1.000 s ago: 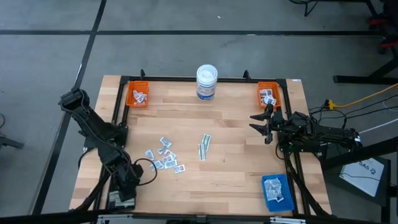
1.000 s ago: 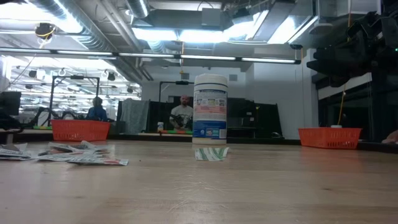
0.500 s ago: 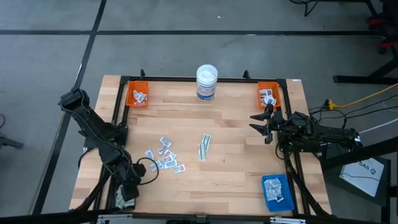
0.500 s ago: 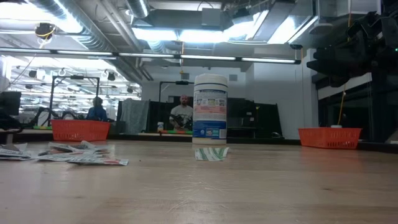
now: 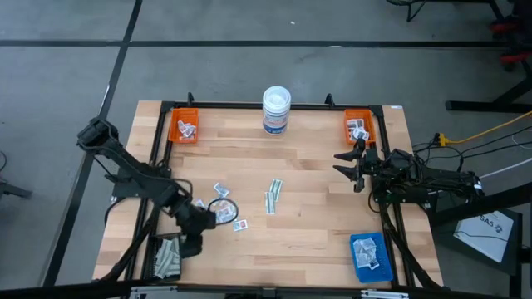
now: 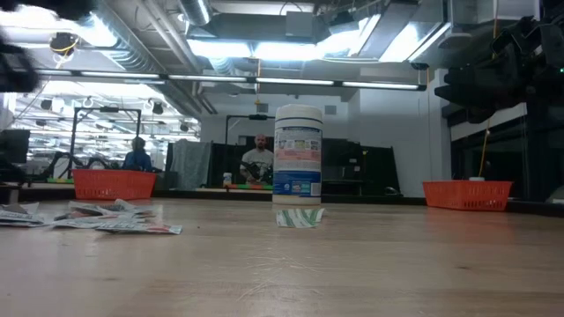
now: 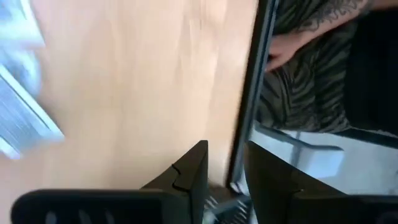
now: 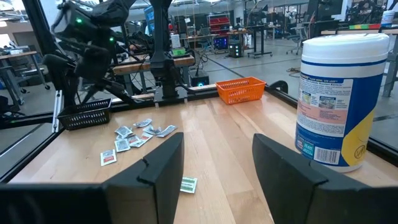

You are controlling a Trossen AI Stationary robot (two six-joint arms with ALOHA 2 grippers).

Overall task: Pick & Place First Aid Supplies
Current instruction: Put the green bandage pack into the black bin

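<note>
Left gripper (image 5: 193,243) hung unclenched beside small white paper packets (image 5: 223,209); my right gripper (image 5: 342,162) waited, released.

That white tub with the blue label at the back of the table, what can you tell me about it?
The white tub is a round plastic canister with a white lid and a wrapped label, blue low down, with pinkish print, small text, a barcode and a yellow patch. It stands upright on the wooden table, in the middle of the far edge, between two orange trays. Nothing touches it but the table; both grippers are away from it. I cannot see whether it is open.
</note>
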